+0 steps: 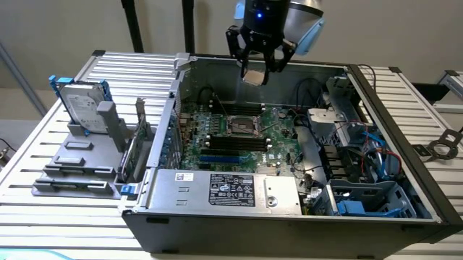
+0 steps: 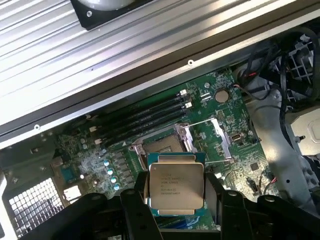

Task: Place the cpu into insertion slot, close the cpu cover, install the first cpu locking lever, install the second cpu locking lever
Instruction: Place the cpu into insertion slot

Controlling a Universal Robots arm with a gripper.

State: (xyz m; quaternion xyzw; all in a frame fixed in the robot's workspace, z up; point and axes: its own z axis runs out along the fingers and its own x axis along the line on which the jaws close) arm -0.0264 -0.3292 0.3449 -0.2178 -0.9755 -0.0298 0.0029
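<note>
There's the gripper (image 1: 258,69), fingers (image 2: 134,212) wide yet clamped on the cpu (image 2: 176,186), silvery printed top square between them, green edge showing.

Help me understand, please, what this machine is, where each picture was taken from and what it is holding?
This is a single robot arm with two-fingered jaws at its tip. The exterior view comes from a camera standing off the arm and looks down on a slatted metal table. On it lies an open computer case with its motherboard exposed. On the exterior view's left, a hard drive stands in a grey holder. The wrist view comes from a camera on the arm itself, looking past the jaws. The jaws are shut on the cpu, a small square silvery chip, held in the air above the case. On the motherboard is the empty insertion slot, with the cpu cover flipped open beside it.
</note>
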